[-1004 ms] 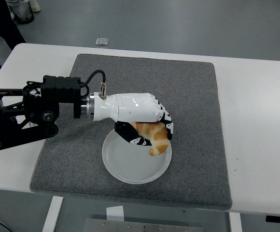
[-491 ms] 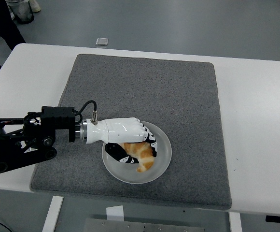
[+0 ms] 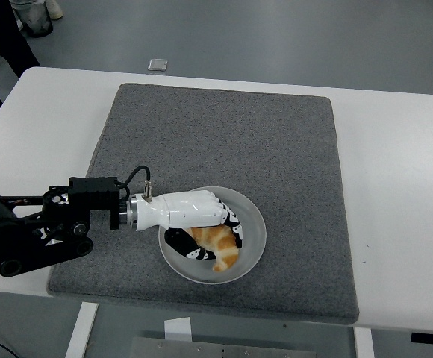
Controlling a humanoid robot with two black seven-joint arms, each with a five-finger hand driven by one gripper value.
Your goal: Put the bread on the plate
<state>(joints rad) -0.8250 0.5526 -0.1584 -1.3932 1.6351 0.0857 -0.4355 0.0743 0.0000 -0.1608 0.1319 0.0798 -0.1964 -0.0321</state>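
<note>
Reaching in from the left edge: black left arm ending in a white-shelled left hand [image 3: 190,216] with black fingers [image 3: 181,242], curled around the golden-brown crescent bread [image 3: 218,244]. Bread low over the round white plate [image 3: 252,224], under and just right of the palm, its lower tip poking out past the fingers toward the plate's near rim; touching the plate or not, hard to tell. Plate sitting on the grey felt mat [image 3: 276,142] atop the white table [image 3: 396,194]
</note>
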